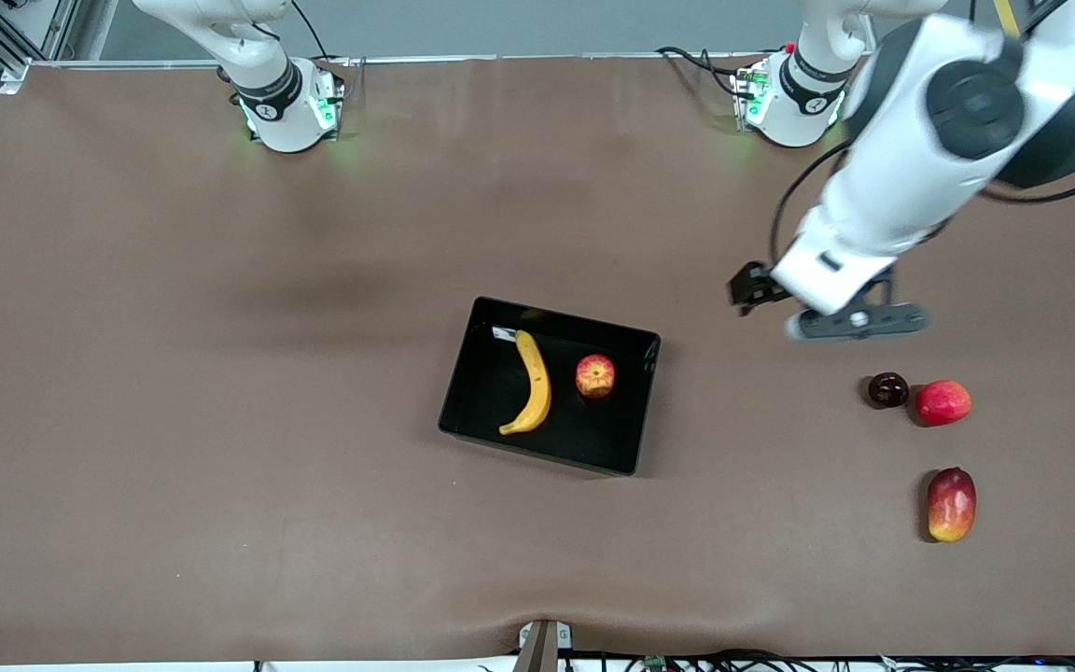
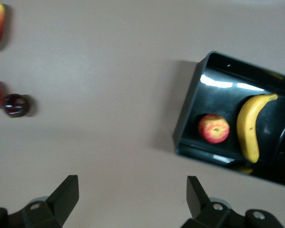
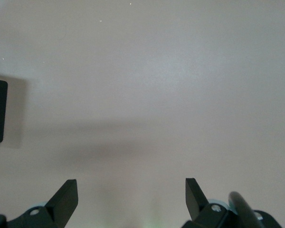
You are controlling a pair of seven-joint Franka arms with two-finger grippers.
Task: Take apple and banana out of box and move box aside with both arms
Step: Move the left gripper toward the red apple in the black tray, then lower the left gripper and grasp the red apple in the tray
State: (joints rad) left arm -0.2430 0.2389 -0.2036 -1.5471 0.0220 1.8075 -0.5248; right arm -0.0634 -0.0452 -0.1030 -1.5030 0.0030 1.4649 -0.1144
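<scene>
The box [image 1: 632, 403] sits mid-table, its long sides slanting slightly across the table. In it, the banana [image 1: 534, 383] lies lengthwise toward and away from the front camera, with the apple [image 1: 595, 375] beside it, dimple up. The left gripper [image 2: 132, 202] hovers over bare table, fingers spread, holding nothing. The right gripper [image 3: 131, 202] is also spread, over bare table.

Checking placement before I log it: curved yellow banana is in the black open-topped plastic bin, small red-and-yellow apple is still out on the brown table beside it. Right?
Not quite. The small red-and-yellow apple is not on the table; it lies inside the black open-topped plastic bin, next to the curved yellow banana, which is in the bin as you said. The front view shows it, and so does the left wrist view.
</scene>
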